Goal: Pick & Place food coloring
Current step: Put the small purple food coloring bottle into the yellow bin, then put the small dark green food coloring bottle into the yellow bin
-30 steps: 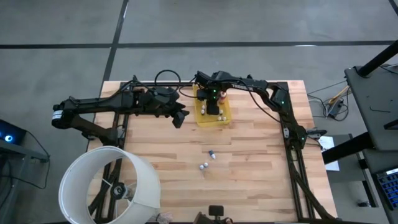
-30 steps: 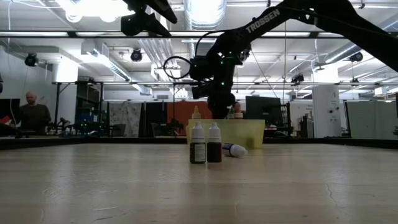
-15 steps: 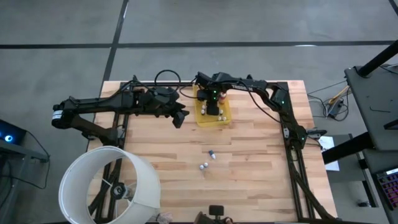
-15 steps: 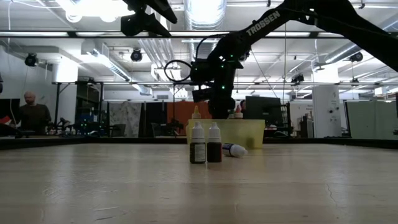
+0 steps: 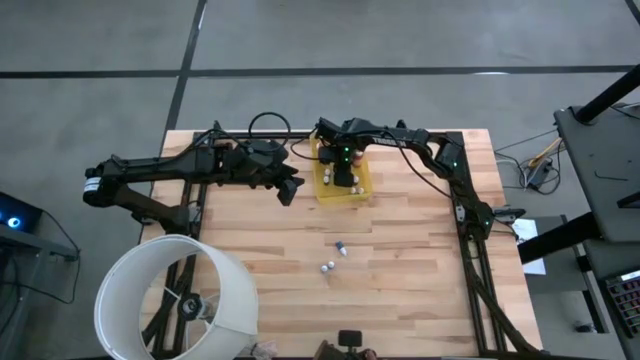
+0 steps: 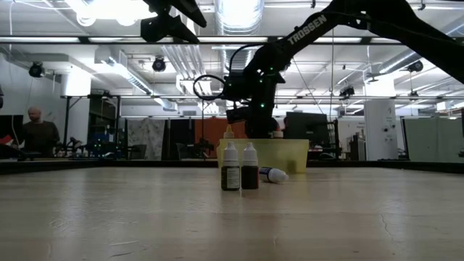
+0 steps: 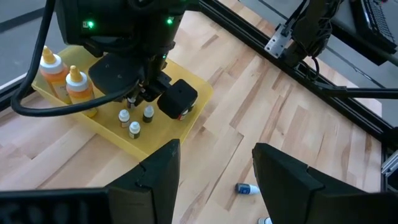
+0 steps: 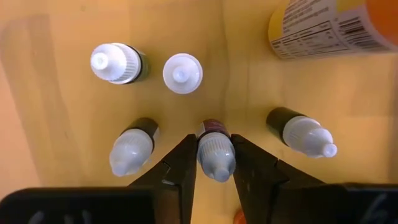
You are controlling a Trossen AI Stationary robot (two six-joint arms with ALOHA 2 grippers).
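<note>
A small white-capped bottle (image 8: 216,154) stands upright in the yellow tray (image 5: 361,187), right between the fingers of the right gripper (image 8: 214,163). The jaws sit narrow, flanking the cap on both sides; whether they grip it or have just let go, I can't tell. The bottle's long axis runs vertical, in line with the gripper above it, so the next move, lift or retreat, looks to be straight up. Four more bottles (image 8: 132,151) stand close around it in the tray, so any sideways drift risks a knock.

Outward now: two large orange-capped bottles (image 7: 71,86) stand at the tray's far end. Out on the table (image 5: 400,270), well apart from the tray, two bottles (image 6: 239,167) stand side by side and one lies on its side (image 6: 273,174). The left gripper (image 5: 288,190) hovers just beside the tray, jaws part open, empty. The right one looks the nearer arm for the loose bottles.
</note>
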